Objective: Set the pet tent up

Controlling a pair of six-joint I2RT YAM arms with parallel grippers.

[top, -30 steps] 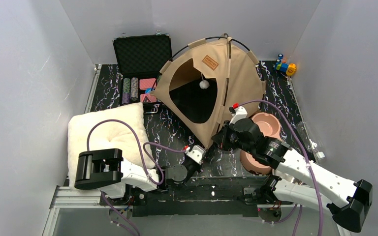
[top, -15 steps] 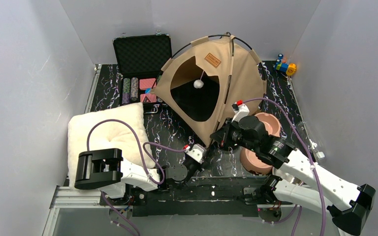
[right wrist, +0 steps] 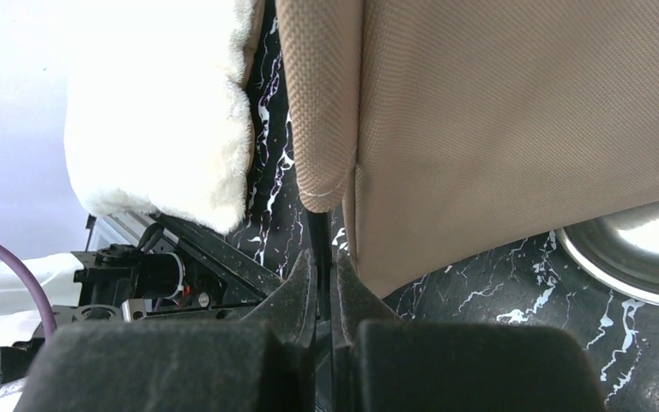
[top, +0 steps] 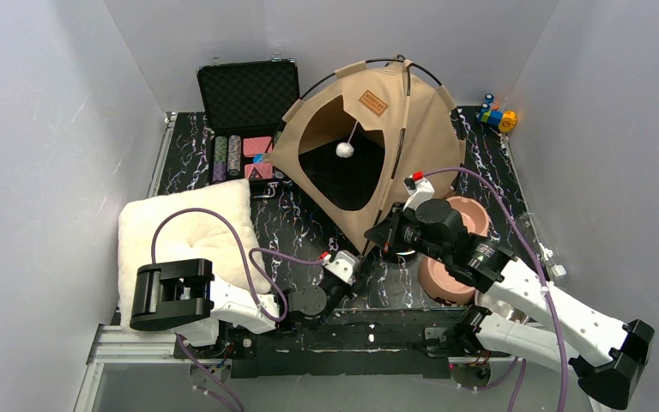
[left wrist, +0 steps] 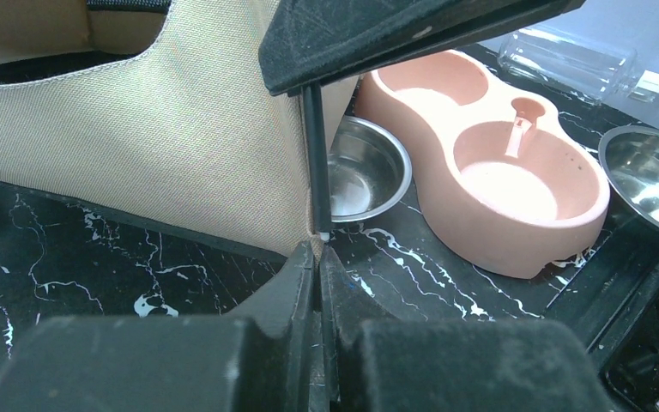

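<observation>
The pet tent (top: 412, 129) stands at the back middle, tan canvas on thin black poles, with a white pom-pom (top: 343, 149) hanging in its doorway. My right gripper (top: 383, 236) is at the tent's front right edge, shut on a black pole (right wrist: 320, 232) that runs between its fingers beside the canvas (right wrist: 523, 112). My left gripper (top: 352, 257) lies low at the tent's front corner, shut on the corner of the canvas (left wrist: 163, 146). The pole's (left wrist: 313, 146) white tip sits just above the left gripper (left wrist: 319, 251).
A fluffy cream cushion (top: 184, 240) lies front left. An open black case of poker chips (top: 249, 94) stands back left. A pink double bowl (left wrist: 498, 172), two steel bowls (left wrist: 365, 172) (left wrist: 652, 180) and a clear bottle (left wrist: 566, 60) sit right of the tent. A small toy (top: 498, 116) is back right.
The tent has shifted slightly right, its pom-pom swinging left. My right gripper moved slightly up and left with the pole. The left arm stayed still.
</observation>
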